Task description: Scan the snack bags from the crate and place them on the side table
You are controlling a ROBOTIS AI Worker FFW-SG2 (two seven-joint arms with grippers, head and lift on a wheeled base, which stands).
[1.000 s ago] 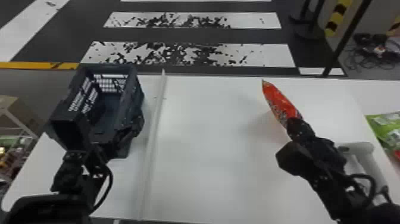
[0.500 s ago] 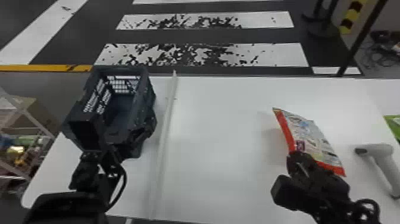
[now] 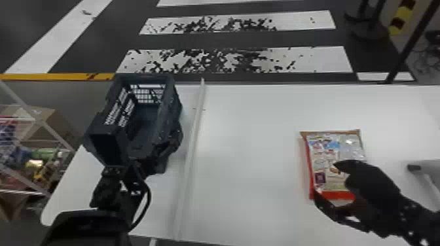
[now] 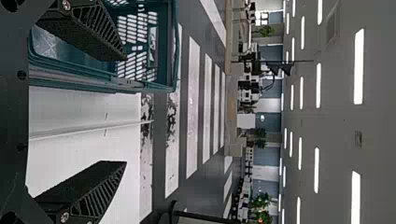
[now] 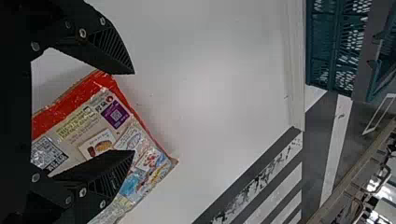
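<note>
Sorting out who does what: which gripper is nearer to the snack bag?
Right. The right gripper is at the near end of the snack bag, one finger over its printed face; the left gripper is well off to the left, by the crate.

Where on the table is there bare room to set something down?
Widest: white table between raised strip and snack bag. Also beyond the bag, toward the far edge. Crowded: left of the strip, crate and left arm; right, bag, right gripper, scanner.
</note>
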